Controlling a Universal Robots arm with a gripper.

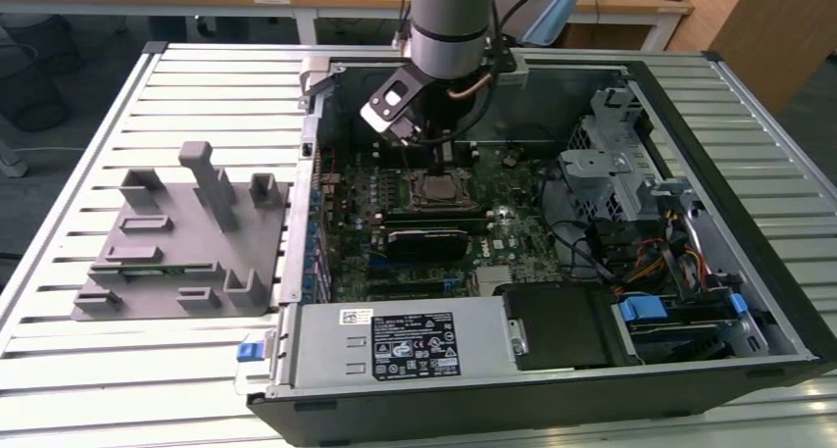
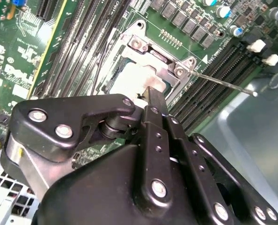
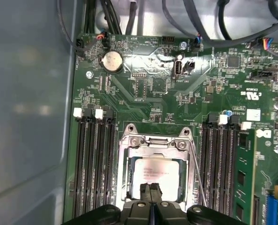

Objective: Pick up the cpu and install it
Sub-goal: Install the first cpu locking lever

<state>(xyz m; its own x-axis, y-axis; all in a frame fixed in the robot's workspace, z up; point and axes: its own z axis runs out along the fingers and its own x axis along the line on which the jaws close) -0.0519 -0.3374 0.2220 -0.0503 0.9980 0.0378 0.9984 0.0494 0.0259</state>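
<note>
Hand (image 3: 150, 187) closed, fingers pressed together, tips directly over the cpu (image 3: 156, 169) beneath them, which lies flat in the socket frame (image 3: 153, 142) with faint print on its lid.

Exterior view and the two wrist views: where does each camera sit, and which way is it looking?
Exterior view: off the arm, looking down into the open computer case; the arm reaches in.
First wrist view: on the arm, looking straight down at the cpu in its socket; shut jaws show.
Second wrist view: on the arm, slanting past the black jaws.
Both wrist views share the cpu.
</note>
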